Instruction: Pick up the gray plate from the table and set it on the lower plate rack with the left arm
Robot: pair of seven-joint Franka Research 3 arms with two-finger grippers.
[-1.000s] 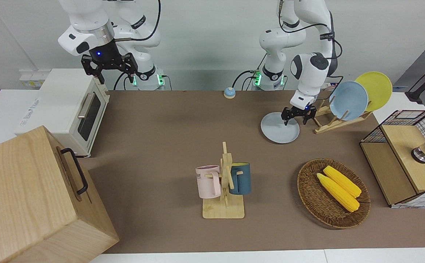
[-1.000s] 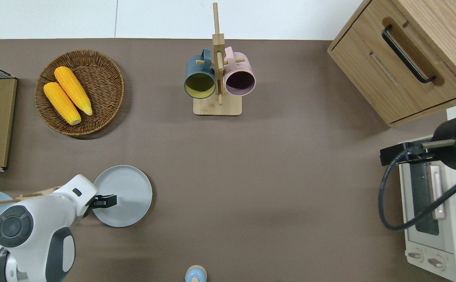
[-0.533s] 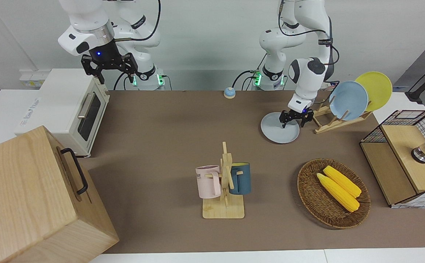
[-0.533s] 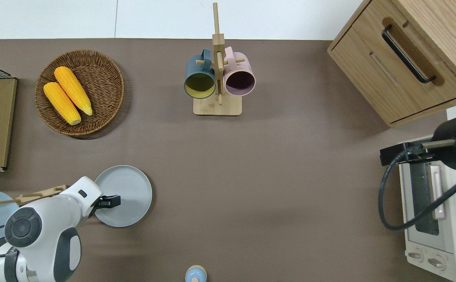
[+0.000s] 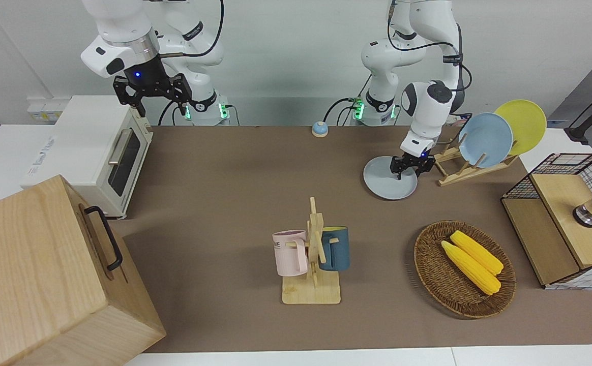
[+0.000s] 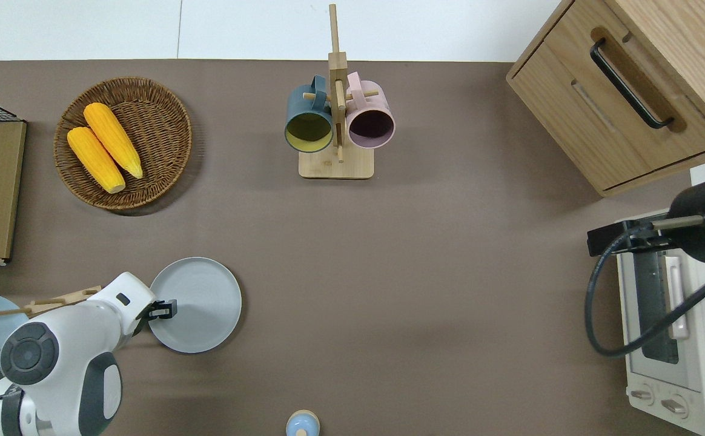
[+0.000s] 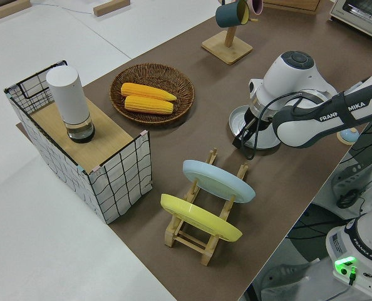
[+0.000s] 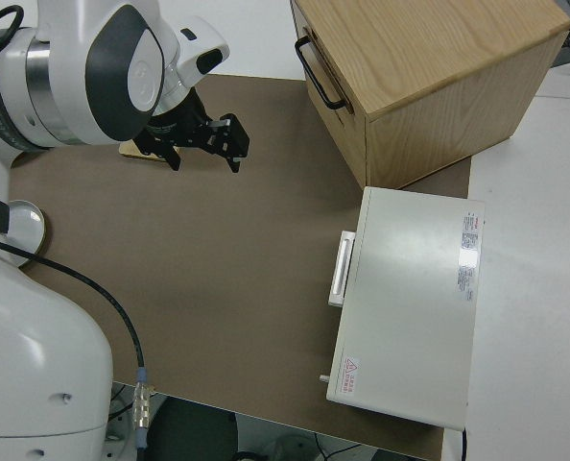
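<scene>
While the round pale gray plate with a low raised rim [image 6: 198, 303] lies flat on the brown table [image 6: 425, 272], the left arm's small black two-finger gripper [image 6: 163, 309] is down at the plate's edge, on the side toward the left arm's end of the table. From the overhead view the fingers look pinched together on that rim, and the front view [image 5: 410, 167] shows them narrow and low against the plate too, so it reads as a grip on the plate's edge. The plate is just beside the small light wooden rack of slanted rails and pegs [image 5: 466, 168], toward the middle of the table from it. That rack already carries a light blue plate [image 5: 485, 140] and a yellow plate [image 5: 521, 126], both leaning in its upper slots, with the lowest slot open and bare. The right arm is parked, with its gripper [image 5: 152, 93] fingers spread apart. Farther from the robots than the gray plate there's a round woven wicker basket [image 6: 165, 175] holding two yellow corn cobs [image 6: 104, 147]. Out toward the middle of the table stands a wooden mug stand [image 6: 335, 163] with a dark blue mug [image 6: 309, 118] and a pink mug [image 6: 369, 119] hanging on it.
</scene>
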